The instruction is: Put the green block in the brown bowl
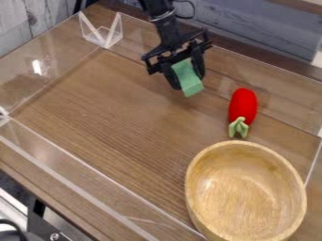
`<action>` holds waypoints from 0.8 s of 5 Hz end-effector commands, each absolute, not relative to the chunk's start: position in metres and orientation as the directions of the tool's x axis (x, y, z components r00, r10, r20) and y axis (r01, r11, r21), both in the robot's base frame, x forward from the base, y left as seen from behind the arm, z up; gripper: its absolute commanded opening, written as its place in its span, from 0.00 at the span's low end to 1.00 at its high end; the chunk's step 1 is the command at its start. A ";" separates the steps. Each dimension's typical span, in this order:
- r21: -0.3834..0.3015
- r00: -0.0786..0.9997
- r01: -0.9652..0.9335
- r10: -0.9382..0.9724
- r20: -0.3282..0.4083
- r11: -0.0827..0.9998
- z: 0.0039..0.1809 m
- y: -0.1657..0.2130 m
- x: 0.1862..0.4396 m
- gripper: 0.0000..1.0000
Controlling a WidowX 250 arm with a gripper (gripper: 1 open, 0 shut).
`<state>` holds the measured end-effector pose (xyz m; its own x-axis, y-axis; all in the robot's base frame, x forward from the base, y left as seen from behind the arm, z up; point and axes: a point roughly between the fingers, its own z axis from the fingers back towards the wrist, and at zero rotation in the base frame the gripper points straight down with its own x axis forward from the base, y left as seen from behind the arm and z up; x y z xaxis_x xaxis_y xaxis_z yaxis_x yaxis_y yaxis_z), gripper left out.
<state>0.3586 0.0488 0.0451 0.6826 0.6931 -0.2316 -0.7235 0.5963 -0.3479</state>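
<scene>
We see the black pincer [184,68] pinching the green block [190,78] between its two fingers. The block is tilted and sits up off the wooden surface [101,122]. The brown bowl [246,193] rests well apart, near the front corner. A red pepper toy [242,106] lies between the block and the bowl.

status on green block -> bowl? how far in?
Done: the pickup. The claw is shut on the green block and holds it above the table. In hand: the carry, with the block up near the back, beyond the red pepper toy. Left: get over the brown bowl, which sits empty at front right, then release.
</scene>
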 end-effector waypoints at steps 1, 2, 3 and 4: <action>-0.426 0.686 -0.701 0.704 -0.182 0.573 0.081 0.062 0.370 0.00; -0.455 0.681 -0.700 0.707 -0.193 0.550 0.095 0.067 0.370 0.00; -0.465 0.679 -0.700 0.706 -0.201 0.541 0.103 0.078 0.362 0.00; -0.488 0.686 -0.691 0.695 -0.213 0.533 0.118 0.084 0.353 0.00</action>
